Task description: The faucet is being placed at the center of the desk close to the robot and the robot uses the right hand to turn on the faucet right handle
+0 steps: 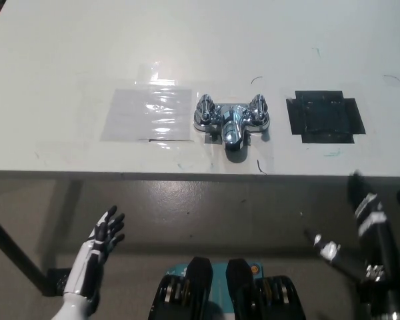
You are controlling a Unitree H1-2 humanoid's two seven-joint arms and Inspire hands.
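Observation:
A chrome faucet (231,121) stands near the front edge of the white desk (187,47), at its middle. It has a left handle (205,109) and a right handle (259,107), with the spout pointing toward me. My black right hand (363,203) hovers below the desk's front edge, to the right of the faucet and well apart from it, fingers spread and holding nothing. My white left hand (103,233) rests low at the left, below the desk edge, fingers apart and empty.
A clear shiny sheet (150,113) lies taped on the desk left of the faucet. A black tape patch (325,116) lies to its right. The floor shows below the desk's front edge, and a dark desk leg (10,247) slants at the lower left.

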